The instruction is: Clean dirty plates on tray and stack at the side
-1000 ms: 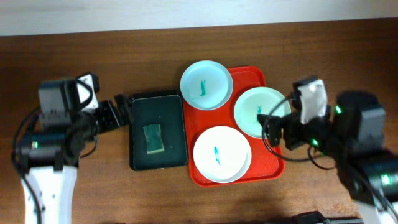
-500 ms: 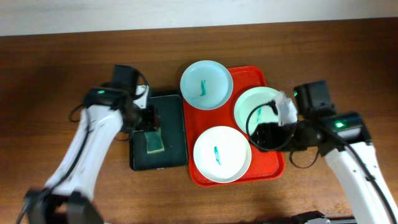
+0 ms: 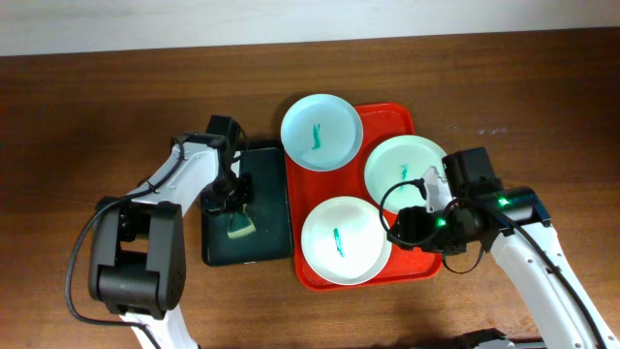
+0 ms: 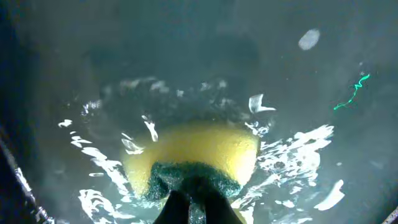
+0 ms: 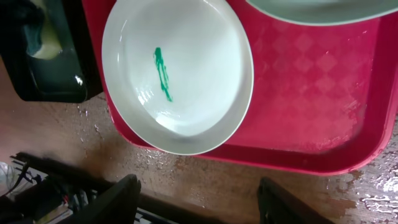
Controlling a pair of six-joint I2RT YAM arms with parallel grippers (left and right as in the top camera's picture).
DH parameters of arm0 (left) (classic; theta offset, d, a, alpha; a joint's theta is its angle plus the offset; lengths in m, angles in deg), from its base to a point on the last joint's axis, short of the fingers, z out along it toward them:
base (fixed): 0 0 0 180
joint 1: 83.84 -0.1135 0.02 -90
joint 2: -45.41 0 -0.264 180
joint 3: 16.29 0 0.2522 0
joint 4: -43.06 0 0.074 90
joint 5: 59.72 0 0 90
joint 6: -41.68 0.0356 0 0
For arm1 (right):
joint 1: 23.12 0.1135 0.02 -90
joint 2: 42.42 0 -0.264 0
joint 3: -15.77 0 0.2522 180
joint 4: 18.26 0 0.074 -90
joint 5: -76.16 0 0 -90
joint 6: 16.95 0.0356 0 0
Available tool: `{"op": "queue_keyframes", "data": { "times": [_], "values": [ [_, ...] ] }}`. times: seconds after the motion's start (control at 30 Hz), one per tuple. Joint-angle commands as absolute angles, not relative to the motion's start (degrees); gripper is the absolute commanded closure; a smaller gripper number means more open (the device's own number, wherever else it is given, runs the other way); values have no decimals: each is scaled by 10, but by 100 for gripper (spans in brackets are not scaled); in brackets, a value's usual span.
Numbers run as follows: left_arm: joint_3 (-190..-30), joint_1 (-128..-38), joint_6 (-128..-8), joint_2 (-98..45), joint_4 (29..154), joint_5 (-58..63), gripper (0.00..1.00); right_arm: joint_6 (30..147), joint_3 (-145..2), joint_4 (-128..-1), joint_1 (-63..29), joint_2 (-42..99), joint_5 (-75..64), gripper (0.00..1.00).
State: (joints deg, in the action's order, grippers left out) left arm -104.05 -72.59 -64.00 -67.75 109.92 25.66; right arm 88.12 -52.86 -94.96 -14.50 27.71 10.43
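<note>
Your left gripper (image 4: 189, 202) is pinched on the sponge (image 4: 193, 152) down in the wet tub (image 3: 269, 184). Meanwhile your right gripper (image 5: 198, 198) is partly open by the green-smeared front plate (image 5: 180, 68) on the tray (image 5: 298, 81).

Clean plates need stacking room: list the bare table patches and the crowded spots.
Bare wooden table lies right of the red plastic tray, behind the right arm, and at far left, past the black basin. Crowded: three pale plates fill the tray, the right gripper hovers by its near edge, the left gripper pinches the yellow sponge in the basin.
</note>
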Motion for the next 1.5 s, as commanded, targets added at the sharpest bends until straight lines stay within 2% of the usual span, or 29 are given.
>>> {"op": "queue_keyframes", "data": {
  "times": [0.0,0.13,0.17,0.23,0.33,0.47,0.53,0.57,0.6,0.7,0.8,0.87,0.9,0.93,1.0,1.07,1.27,1.33,1.37,1.4,1.47],
  "values": [
    [-1087,-724,-644,-692,1143,251,87,886,-528,-943,-141,277,94,38],
    [-1123,-723,-644,-667,1211,251,45,886,-528,-944,-141,277,75,38],
    [-1123,-723,-644,-664,1224,251,39,886,-528,-946,-141,277,65,37],
    [-1120,-723,-644,-663,1253,251,38,886,-528,-953,-141,277,49,37],
    [-1091,-722,-648,-663,1261,238,44,886,-528,-957,-141,277,45,37],
    [-1024,-711,-657,-663,1191,184,58,886,-528,-956,-141,277,45,36],
    [-991,-702,-657,-663,1147,181,75,886,-528,-955,-141,277,45,36],
    [-975,-697,-657,-663,1122,185,92,886,-528,-954,-141,277,45,36],
    [-963,-695,-657,-663,1103,196,100,886,-528,-952,-141,277,45,36],
    [-969,-695,-659,-663,1098,236,100,886,-528,-952,-141,277,45,36],
    [-1016,-696,-658,-661,1144,252,100,886,-528,-952,-141,277,45,36],
    [-1058,-696,-658,-657,1183,255,81,887,-528,-953,-141,277,42,36],
    [-1075,-697,-656,-654,1198,258,75,895,-528,-953,-141,277,34,36],
    [-1098,-698,-654,-652,1214,263,59,919,-528,-957,-141,277,10,36],
    [-1106,-697,-654,-652,1217,268,51,933,-527,-961,-141,277,-10,36],
    [-1097,-697,-654,-653,1214,280,50,933,-527,-967,-141,279,-11,36],
    [-1001,-697,-700,-653,1146,277,66,933,-527,-972,-141,318,-18,32],
    [-977,-697,-700,-653,1122,258,76,932,-527,-971,-141,336,-22,32],
    [-967,-697,-700,-653,1109,252,85,931,-527,-967,-141,348,-21,32],
    [-964,-697,-700,-653,1102,252,100,930,-527,-961,-141,360,-21,32],
    [-969,-697,-700,-651,1100,252,100,930,-527,-952,-141,378,-21,37]
  ]
}}
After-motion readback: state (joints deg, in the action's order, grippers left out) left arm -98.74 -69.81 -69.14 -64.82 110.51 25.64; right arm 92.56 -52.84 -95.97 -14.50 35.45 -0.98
